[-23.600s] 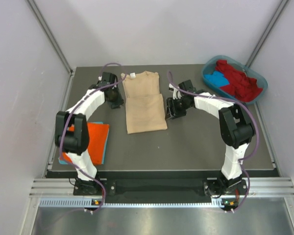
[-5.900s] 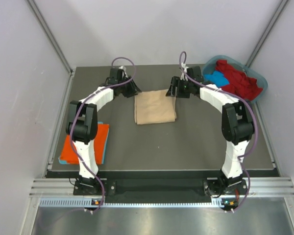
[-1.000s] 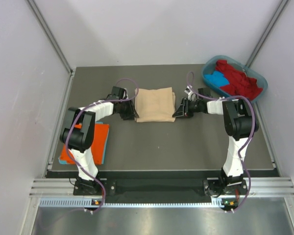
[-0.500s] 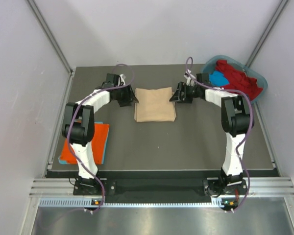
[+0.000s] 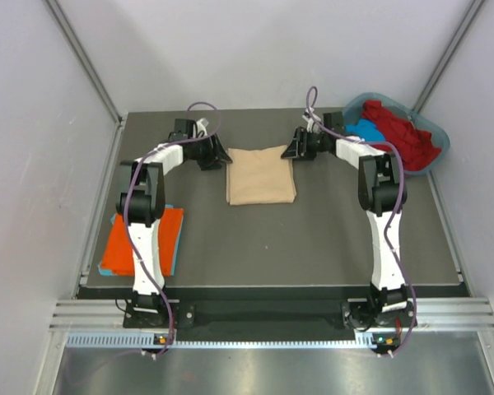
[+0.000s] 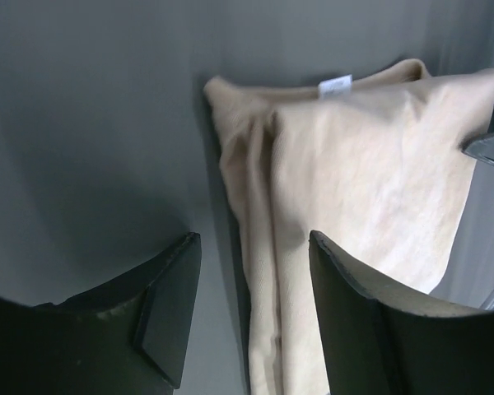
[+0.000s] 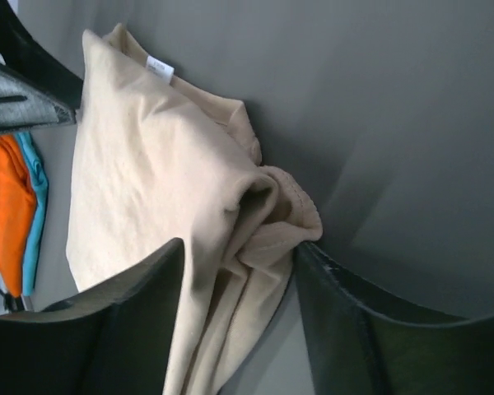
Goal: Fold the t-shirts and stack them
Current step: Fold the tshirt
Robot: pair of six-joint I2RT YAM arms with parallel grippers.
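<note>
Moving up from the near sides of the beige shirt point(image 5: 261, 177) a moment ago, the left pincer point(image 5: 222, 156) and right pincer point(image 5: 292, 151) now sit at its two far corners. Both are spread wide with the cloth edge showing between the jaws, not pinched yet, so I think they will grab it next. The shirt lies folded small at the far middle of the tabletop point(image 5: 313, 239), with bare room in front and a free path to the orange shirt point(image 5: 144, 239) at the near left edge, but the right arm is close to the tub point(image 5: 438, 130).
</note>
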